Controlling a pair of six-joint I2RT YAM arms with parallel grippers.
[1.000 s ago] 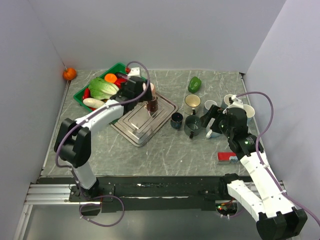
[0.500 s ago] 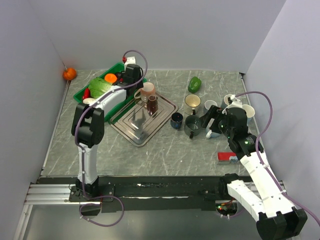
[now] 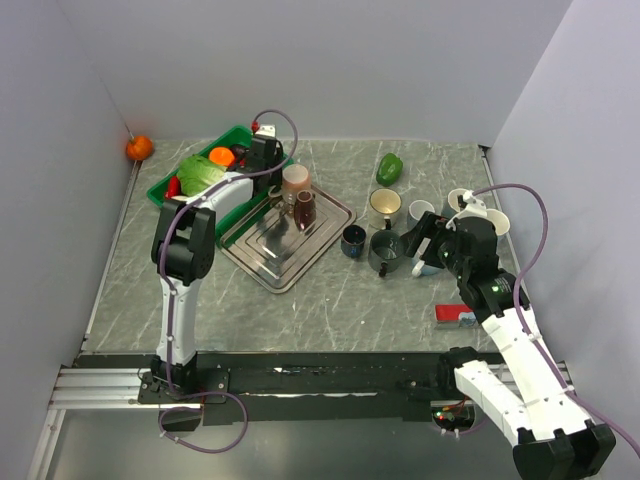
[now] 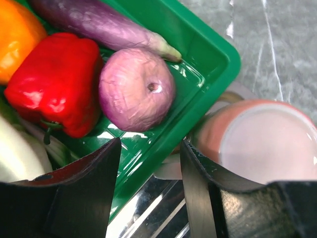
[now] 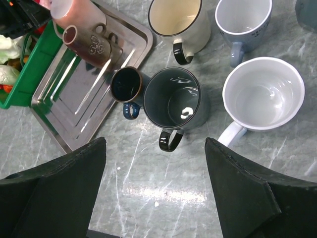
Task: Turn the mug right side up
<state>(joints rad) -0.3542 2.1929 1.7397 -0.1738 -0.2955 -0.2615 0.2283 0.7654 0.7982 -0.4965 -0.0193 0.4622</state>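
The pink mug stands bottom-up on the tray's 12 o'clock corner, at 11 o'clock on the counter, so the turning is not yet done. The left hand is half closed at the mug's 10 o'clock; I cannot tell whether it grips the handle. The right hand hovers wide open and empty at 3 o'clock.

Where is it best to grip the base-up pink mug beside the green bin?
Grip the pink mug across its round wall, sideways from the green bin side, where the left gripper is. Its closed base faces up, so no rim to pinch; a side grip likely allows flipping.
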